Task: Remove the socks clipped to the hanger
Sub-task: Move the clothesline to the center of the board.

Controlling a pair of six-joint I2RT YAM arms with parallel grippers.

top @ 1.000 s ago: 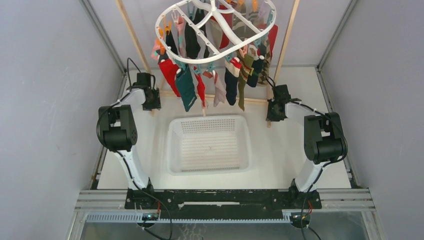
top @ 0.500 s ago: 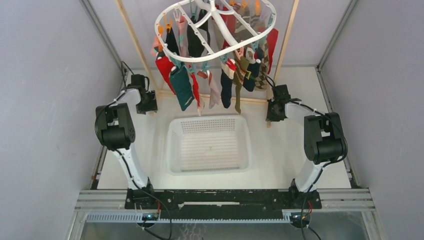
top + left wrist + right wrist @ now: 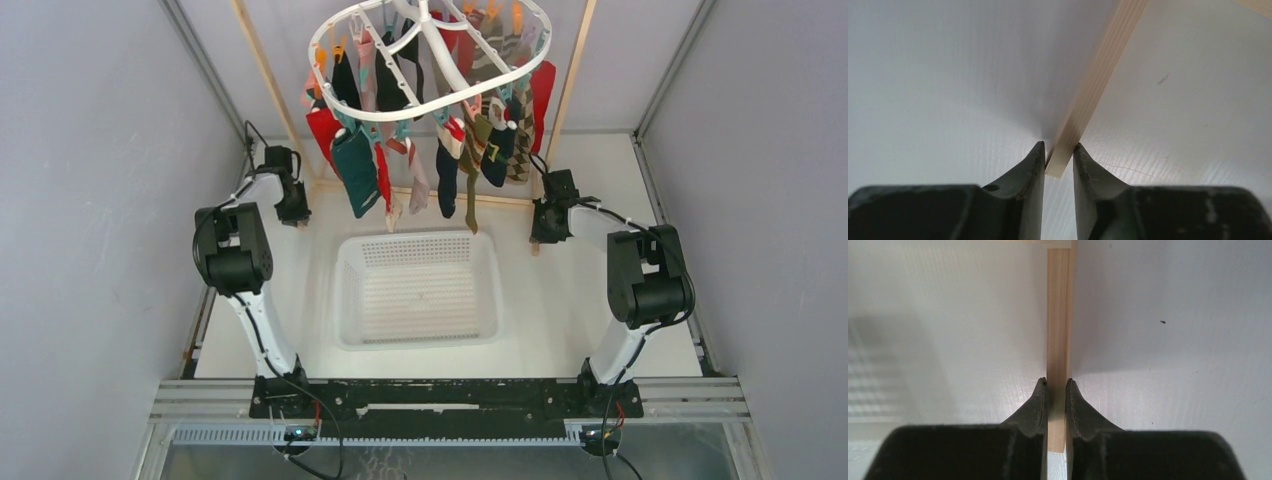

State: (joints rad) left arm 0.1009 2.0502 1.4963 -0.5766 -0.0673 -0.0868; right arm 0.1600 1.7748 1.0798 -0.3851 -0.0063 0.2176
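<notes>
Swung slightly leftward over the last second: the hanger (image 3: 395, 117), a white oval ring high above the far side of the worktop (image 3: 560, 310), and with it the socks (image 3: 355, 175). Drawn back and to the left in the same second: the left fingers (image 3: 290, 203), low against the left wooden upright (image 3: 265, 65) of the rack.

Clipped all round the ring in red, dark teal, navy, black, olive and pink, and hanging above the far edge of a white mesh basket (image 3: 417, 240) at mid-worktop.

In the left wrist view, dark tips a narrow way apart, with the foot of the pale upright between them. Wood touching one tip, a sliver of gap at the other, so impossible to tell whether clamped or merely flanking.

In the right wrist view, the right fingers (image 3: 1035, 420) closed on the right wooden upright (image 3: 1058, 330), wood pressed against both tips. Seen from above, set at the base of that upright, just right of the lowest sock ends and apart from them.
</notes>
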